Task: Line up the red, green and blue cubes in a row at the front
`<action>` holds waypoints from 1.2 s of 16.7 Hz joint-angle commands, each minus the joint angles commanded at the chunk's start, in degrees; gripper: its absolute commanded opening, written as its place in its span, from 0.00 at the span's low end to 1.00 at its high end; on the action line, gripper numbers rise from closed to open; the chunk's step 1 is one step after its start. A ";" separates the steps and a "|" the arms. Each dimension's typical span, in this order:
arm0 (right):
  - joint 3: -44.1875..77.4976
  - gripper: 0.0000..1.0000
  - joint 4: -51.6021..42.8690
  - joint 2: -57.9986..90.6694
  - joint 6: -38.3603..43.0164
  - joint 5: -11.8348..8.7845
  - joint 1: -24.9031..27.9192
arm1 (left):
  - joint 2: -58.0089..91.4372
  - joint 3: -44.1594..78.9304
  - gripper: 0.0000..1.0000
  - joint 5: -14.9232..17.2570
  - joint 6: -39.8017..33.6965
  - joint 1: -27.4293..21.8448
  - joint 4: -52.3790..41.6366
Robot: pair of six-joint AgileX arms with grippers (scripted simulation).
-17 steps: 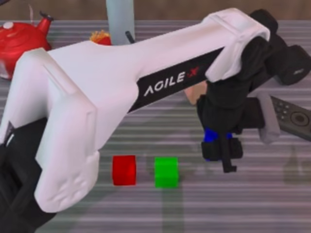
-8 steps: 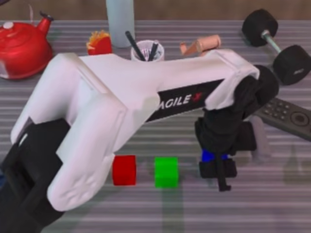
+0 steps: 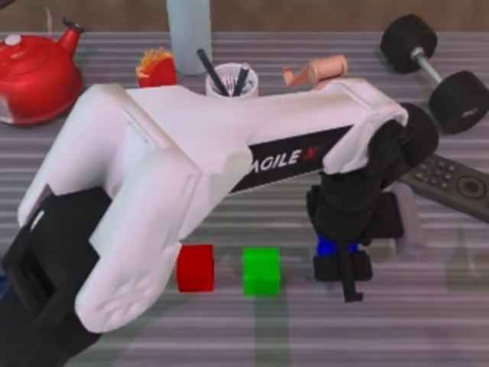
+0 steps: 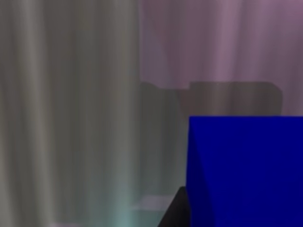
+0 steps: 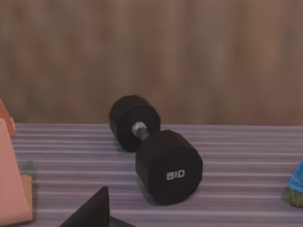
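White left arm reaches diagonally across the counter (image 3: 229, 336) from the near left, wrist bent straight down at the front right. Left pincer (image 3: 341, 264) points down, closed on the blue cube (image 3: 328, 246), which sits in line with the green cube (image 3: 261, 271) and red cube (image 3: 195, 267), right of the green. Whether the blue cube touches the counter cannot be told. Right arm not seen; its wrist view faces a black dumbbell (image 5: 156, 149).

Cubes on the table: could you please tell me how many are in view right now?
3. The red cube and green cube sit side by side at the front; the blue cube is right of them, under the left gripper. The arm may hide others.
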 joint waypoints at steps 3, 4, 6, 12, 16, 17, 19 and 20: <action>0.00 1.00 0.00 0.00 0.00 0.00 0.00 | 0.00 0.00 0.60 0.00 0.00 0.00 0.00; 0.00 1.00 0.00 0.00 0.00 0.00 0.00 | 0.00 0.00 0.68 0.00 0.00 0.00 0.00; 0.00 1.00 0.00 0.00 0.00 0.00 0.00 | 0.00 0.00 0.83 0.00 0.00 0.00 0.00; 0.00 1.00 0.00 0.00 0.00 0.00 0.00 | 0.00 0.00 1.00 0.00 0.00 0.00 0.00; 0.00 1.00 0.00 0.00 0.00 0.00 0.00 | 0.00 0.00 1.00 0.00 0.00 0.00 0.00; 0.00 1.00 0.00 0.00 0.00 0.00 0.00 | -0.02 0.01 1.00 0.00 0.00 0.14 -0.01; 0.00 1.00 0.00 0.00 0.00 0.00 0.00 | -0.04 1.01 1.00 -0.06 0.03 0.17 -1.01; 0.00 1.00 0.00 0.00 0.00 0.00 0.00 | -0.15 2.39 1.00 -0.13 -0.03 0.32 -2.42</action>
